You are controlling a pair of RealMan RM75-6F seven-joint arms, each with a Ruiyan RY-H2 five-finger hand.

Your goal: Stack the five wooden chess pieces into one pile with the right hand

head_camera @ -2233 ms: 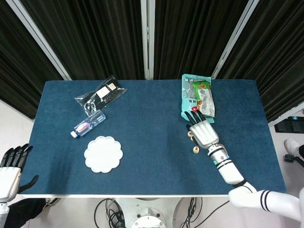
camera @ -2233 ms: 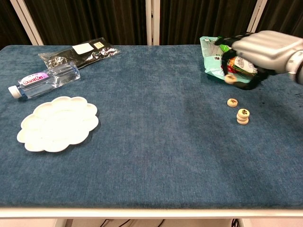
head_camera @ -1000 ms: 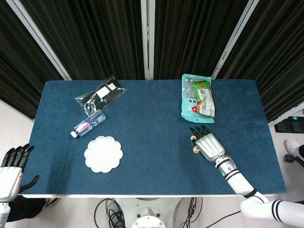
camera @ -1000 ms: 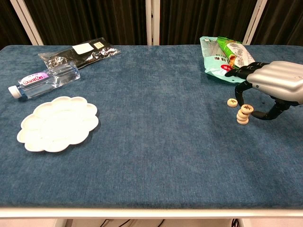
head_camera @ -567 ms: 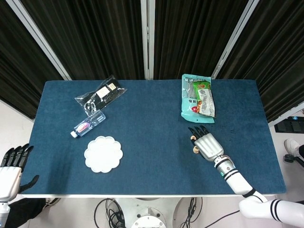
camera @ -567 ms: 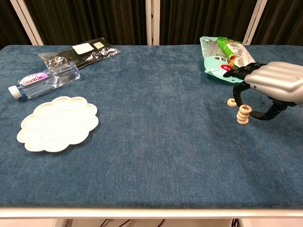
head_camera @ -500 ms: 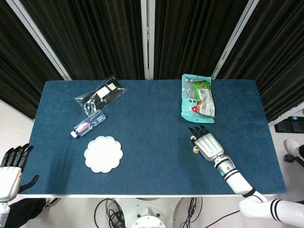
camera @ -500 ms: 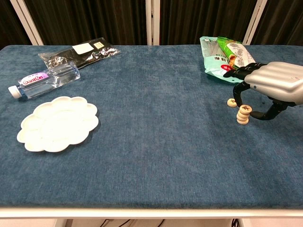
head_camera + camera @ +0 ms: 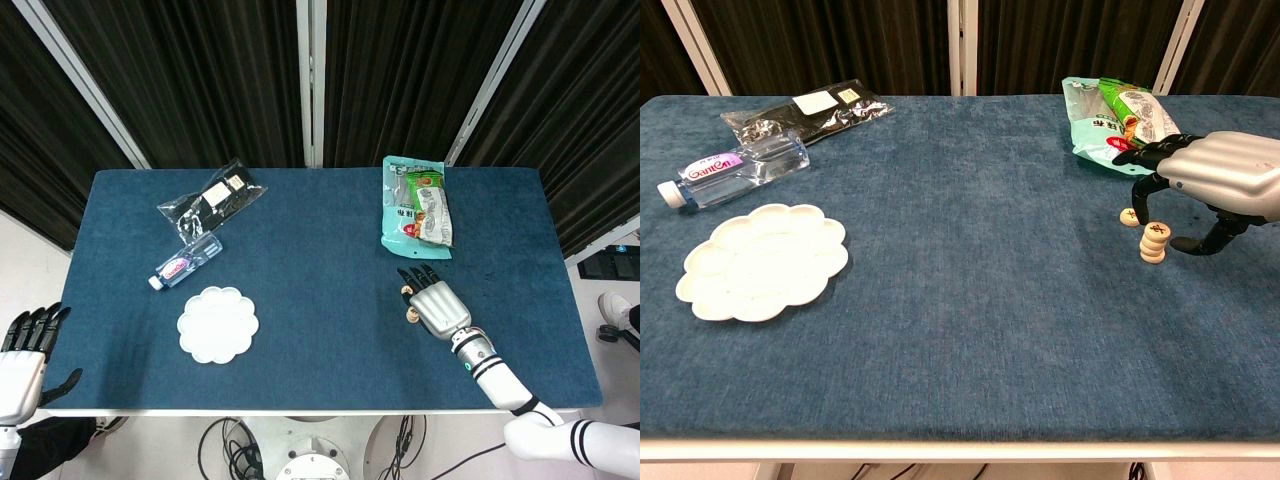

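A short pile of round wooden chess pieces (image 9: pixel 1154 244) stands on the blue table at the right; in the head view the pile (image 9: pixel 409 317) peeks out beside my right hand. One single piece (image 9: pixel 1129 216) lies just left and behind it, also seen as a piece (image 9: pixel 404 291) in the head view. My right hand (image 9: pixel 1218 178) hovers over the pile, its fingers (image 9: pixel 1146 196) curved down on one side and the thumb on the other, holding nothing. My left hand (image 9: pixel 20 352) hangs off the table's front left corner, fingers extended and empty.
A green snack bag (image 9: pixel 1120 125) lies just behind the right hand. A white scalloped plate (image 9: pixel 765 260), a water bottle (image 9: pixel 735 168) and a black packet (image 9: pixel 805 110) are on the left half of the table (image 9: pixel 970 300).
The right hand brought a piece from near the snack bag down onto the pile, which now stands taller. In the last half second it has barely moved.
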